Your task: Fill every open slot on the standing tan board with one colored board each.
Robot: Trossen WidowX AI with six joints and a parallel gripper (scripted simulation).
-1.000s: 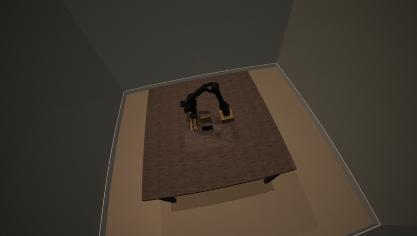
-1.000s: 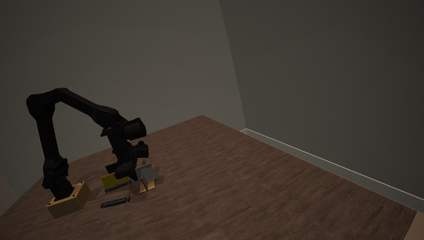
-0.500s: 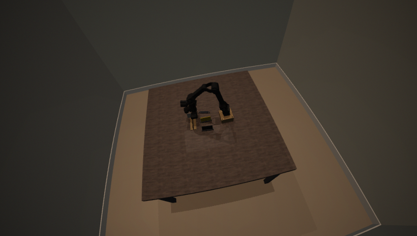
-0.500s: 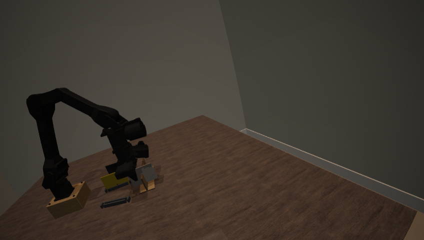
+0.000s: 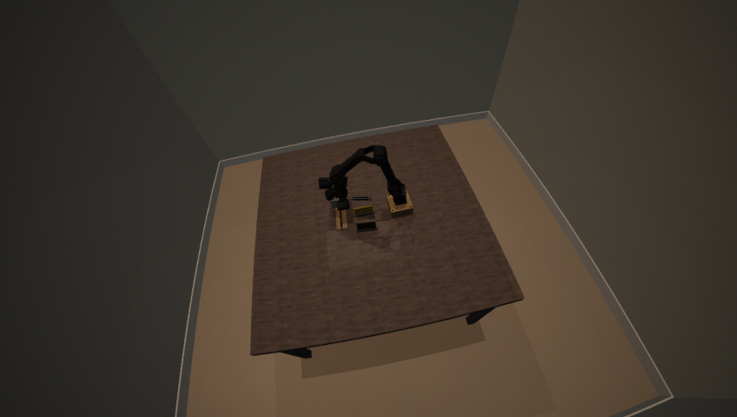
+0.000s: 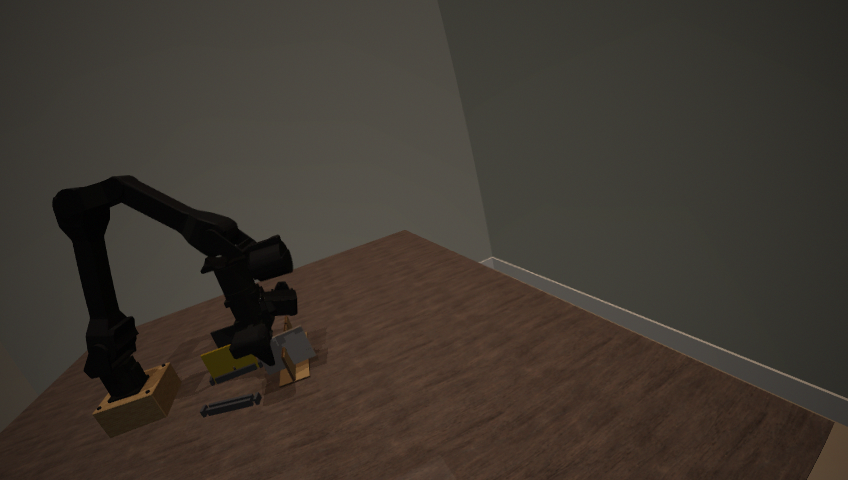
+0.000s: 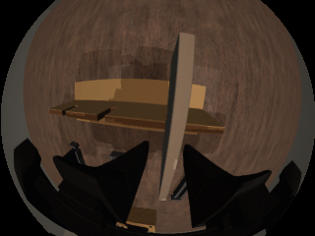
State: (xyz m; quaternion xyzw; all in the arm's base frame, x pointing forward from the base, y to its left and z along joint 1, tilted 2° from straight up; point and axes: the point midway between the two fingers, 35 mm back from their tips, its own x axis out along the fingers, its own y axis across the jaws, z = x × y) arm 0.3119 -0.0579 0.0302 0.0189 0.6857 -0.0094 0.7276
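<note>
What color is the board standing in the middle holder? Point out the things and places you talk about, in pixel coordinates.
Yellow board (image 5: 363, 210) (image 6: 221, 364); clearest in the exterior view.

- Table (image 5: 388, 289) (image 6: 535, 368) (image 7: 246, 39): everything stands on it.
- Mounting block (image 5: 401, 211) (image 6: 133, 416) (image 7: 140, 216): right of the holders from the top.
- Slotted standing board (image 5: 341, 219) (image 6: 287, 364) (image 7: 143, 112): left of the holders.
- Crosswise board (image 5: 333, 203) (image 6: 298, 343) (image 7: 181, 84): across the standing one — both open slots left of it at the wrist.
- Holders, top view: first holder (image 5: 361, 198) (image 6: 230, 405) (image 7: 177, 195) behind; middle holder (image 5: 365, 215) (image 6: 236, 374) (image 7: 116, 154), one board (image 5: 363, 210) (image 6: 218, 361) in it; third holder (image 5: 367, 229) (image 7: 76, 151) in front — another board (image 5: 366, 225) (image 6: 221, 336) inside.
</note>
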